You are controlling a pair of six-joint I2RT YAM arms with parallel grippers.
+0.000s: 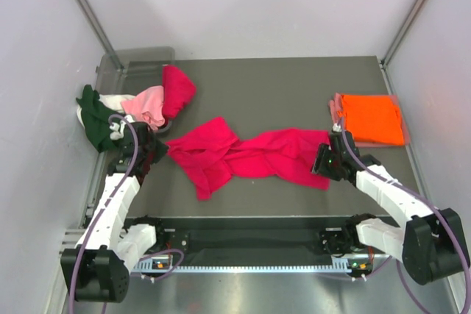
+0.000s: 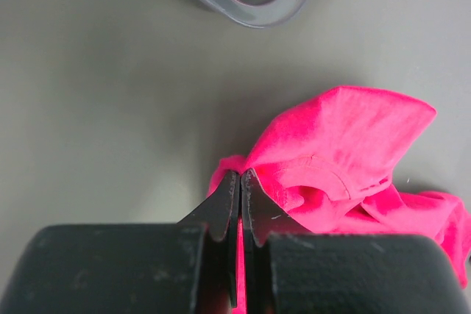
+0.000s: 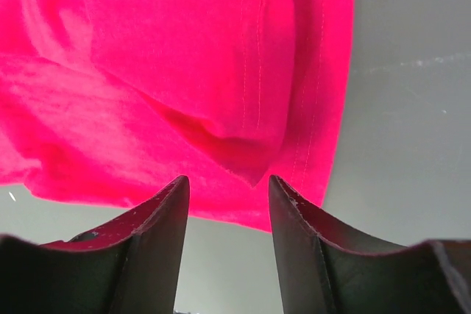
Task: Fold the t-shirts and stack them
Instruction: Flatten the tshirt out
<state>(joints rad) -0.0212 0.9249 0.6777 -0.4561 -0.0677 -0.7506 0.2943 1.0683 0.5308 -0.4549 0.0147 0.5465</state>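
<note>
Left gripper (image 2: pixel 241 179) clamps crimson shirt (image 2: pixel 338 152) | right gripper (image 3: pixel 224 200) agape | bin (image 2: pixel 257 9) holds pink shirt (image 1: pixel 147 104)

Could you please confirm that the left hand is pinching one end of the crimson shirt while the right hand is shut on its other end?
Not quite: the right hand is open, with its fingers spread apart at the hem of the crimson shirt, as the right wrist view shows. The left hand is indeed pinching the other end of the shirt.
</note>
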